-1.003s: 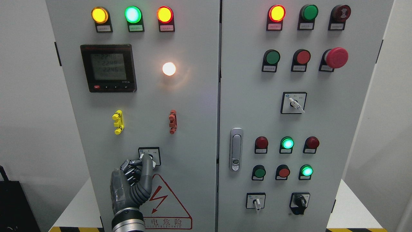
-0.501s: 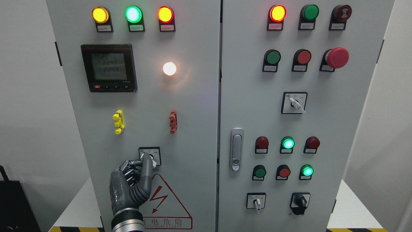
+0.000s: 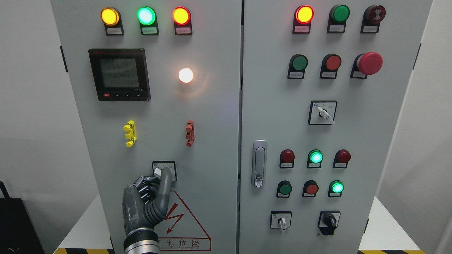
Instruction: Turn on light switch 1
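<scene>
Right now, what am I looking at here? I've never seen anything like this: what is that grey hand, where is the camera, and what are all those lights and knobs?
The picture comes from a camera on a humanoid robot's head, facing a grey electrical cabinet with two doors. The grey jointed thing at the lower left is the robot's left hand. Its extended finger and thumb touch a small rotary switch on the left door, above a red lightning warning sign. I can't tell for sure whether it is gripping the knob or just pressing it. The right hand is out of view.

Above are a digital meter, a glowing white lamp, and lit amber, green and red indicator lights. The right door carries push buttons, more selector knobs, a red emergency stop button and a metal door handle.
</scene>
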